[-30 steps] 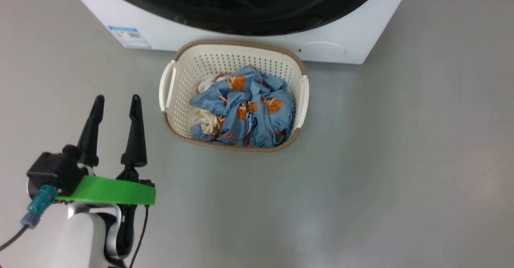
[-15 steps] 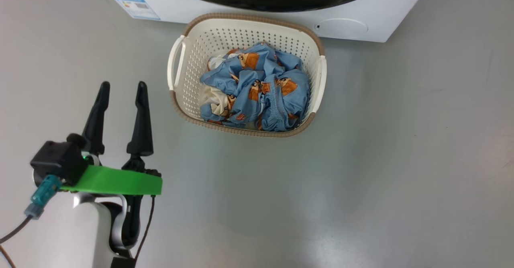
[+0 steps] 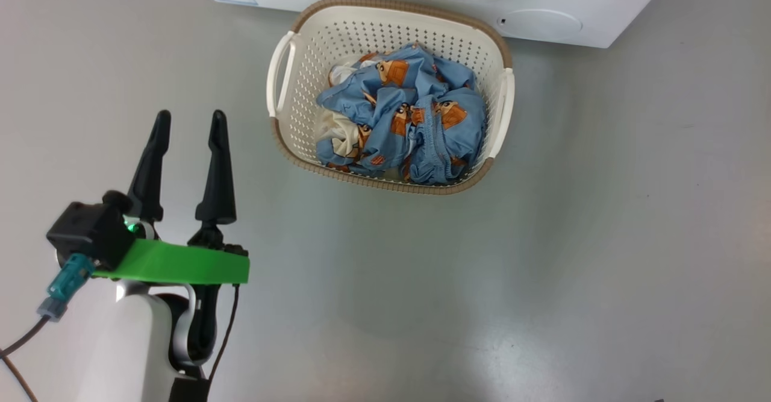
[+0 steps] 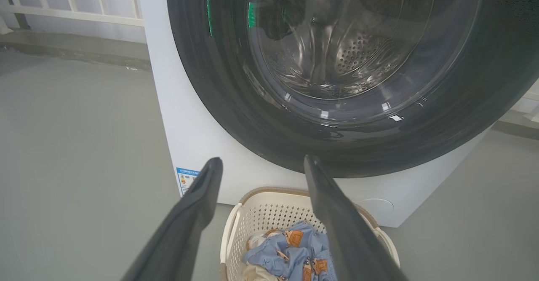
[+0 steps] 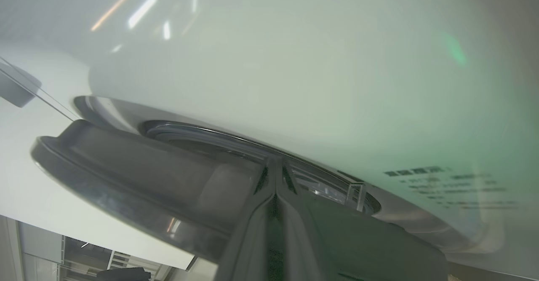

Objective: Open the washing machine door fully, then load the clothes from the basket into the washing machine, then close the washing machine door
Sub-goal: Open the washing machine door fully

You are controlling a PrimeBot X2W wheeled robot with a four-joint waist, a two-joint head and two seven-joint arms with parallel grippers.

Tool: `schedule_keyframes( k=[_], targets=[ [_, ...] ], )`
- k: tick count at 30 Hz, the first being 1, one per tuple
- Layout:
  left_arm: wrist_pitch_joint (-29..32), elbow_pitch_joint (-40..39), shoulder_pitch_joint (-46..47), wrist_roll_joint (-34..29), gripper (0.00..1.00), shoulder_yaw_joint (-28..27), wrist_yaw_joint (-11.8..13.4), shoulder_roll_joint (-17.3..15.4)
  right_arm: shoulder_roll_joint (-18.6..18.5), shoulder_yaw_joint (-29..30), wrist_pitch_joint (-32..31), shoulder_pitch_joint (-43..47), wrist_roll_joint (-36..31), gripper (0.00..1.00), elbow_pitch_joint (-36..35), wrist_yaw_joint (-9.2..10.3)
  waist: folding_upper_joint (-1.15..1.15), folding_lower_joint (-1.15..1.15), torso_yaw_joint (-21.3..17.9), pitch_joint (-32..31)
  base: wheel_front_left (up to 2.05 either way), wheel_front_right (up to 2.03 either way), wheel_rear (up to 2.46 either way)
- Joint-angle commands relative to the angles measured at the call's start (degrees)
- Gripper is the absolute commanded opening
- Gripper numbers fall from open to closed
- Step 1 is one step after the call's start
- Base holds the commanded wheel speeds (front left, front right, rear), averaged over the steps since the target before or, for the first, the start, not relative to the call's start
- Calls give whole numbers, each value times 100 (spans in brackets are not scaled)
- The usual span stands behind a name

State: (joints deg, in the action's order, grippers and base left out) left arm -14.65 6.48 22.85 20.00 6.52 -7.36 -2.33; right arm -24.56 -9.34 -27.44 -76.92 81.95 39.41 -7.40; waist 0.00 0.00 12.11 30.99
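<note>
The head camera has shifted, not the things: the basket (image 3: pixel 391 5) of clothes (image 3: pixel 409 119) stays before the washing machine (image 3: pixel 542 25), left claw (image 3: pixel 190 117) open, right claw (image 5: pixel 276 163) closed, apparently at the partly open washing machine door (image 5: pixel 126 171).

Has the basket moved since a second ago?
No. The basket sits just as close in front of the washer, left of its round cap. All three slid up and right together in the head view, so the camera moved.

Glossy white forearm (image 3: pixel 120 342) with bright green band (image 3: pixel 174 263), black camera block (image 3: pixel 90 242), teal plug (image 3: pixel 63 281) on dark cable (image 3: pixel 21 339), two long black tapered left jaws.
</note>
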Motion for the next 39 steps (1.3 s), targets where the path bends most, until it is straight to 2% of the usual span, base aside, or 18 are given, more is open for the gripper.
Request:
schedule_keyframes(
  k=[1,8,15,26,39],
  targets=[
    [-35,-160,78,49,100,-167,-13,-127,44,-54,-68,-158,41,0,-90,-9,0,0,44,32,0,0,0],
    [-35,-134,62,53,100,-171,-13,-103,140,-171,-332,-276,101,0,129,-9,0,0,96,-9,0,0,0],
    [-35,-20,-52,11,100,-232,-13,-96,253,-267,-526,22,199,0,298,-9,0,0,50,-306,0,0,0],
    [-35,167,-366,-45,100,-240,-13,-149,456,-485,-725,1009,382,0,-29,-9,0,0,42,-1036,0,0,0],
    [-35,424,-977,-80,100,-366,-13,-199,451,-628,-966,2341,638,0,-456,-9,0,0,353,-1892,0,0,0]
  ],
)
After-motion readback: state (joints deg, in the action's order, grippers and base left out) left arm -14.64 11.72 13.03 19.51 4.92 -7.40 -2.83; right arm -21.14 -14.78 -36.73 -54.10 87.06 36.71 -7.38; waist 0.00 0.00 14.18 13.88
